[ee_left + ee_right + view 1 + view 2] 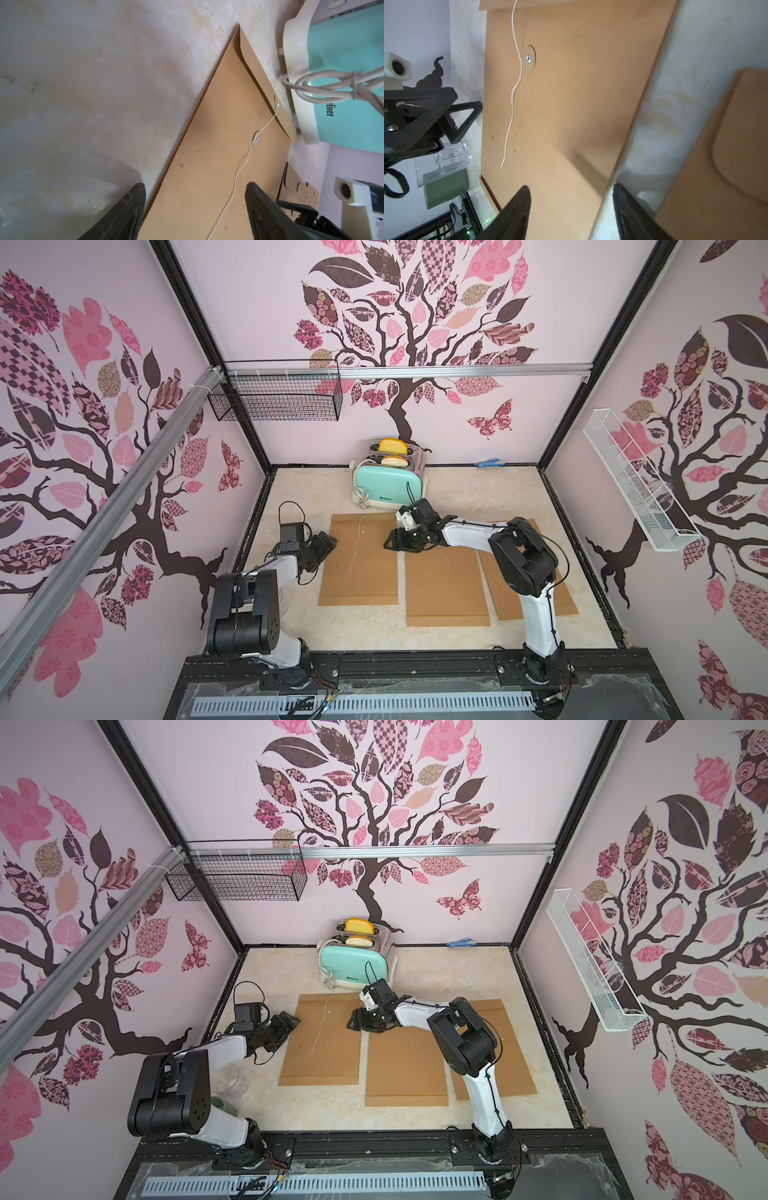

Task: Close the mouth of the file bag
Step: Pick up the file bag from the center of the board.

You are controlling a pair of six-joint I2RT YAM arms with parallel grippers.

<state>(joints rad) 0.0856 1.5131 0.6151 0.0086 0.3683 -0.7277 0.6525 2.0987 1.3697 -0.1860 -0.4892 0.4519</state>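
Of three brown file bags lying flat, the left file bag (pixel 365 568) (pixel 328 1048) has its mouth flap (pixel 266 83) folded open toward the toaster. A loose white string (pixel 356 547) (pixel 245 160) (pixel 512 104) trails from the flap past the round button (pixel 257 140) (pixel 528 58) on the bag's face. My left gripper (pixel 330 541) (pixel 296 1020) (pixel 195 184) is open over the bag's left edge. At its right edge my right gripper (pixel 388 541) (pixel 351 1021) (pixel 571 186) is open too. Neither holds anything.
A mint toaster (pixel 388 485) (pixel 342 72) with bread slices and a looped cord stands just behind the flap. The middle bag (pixel 446 585) (pixel 726 155) and right bag (pixel 565 601) lie beside. A clear glass (pixel 444 160) and green cup (pixel 446 191) sit by the left arm's base.
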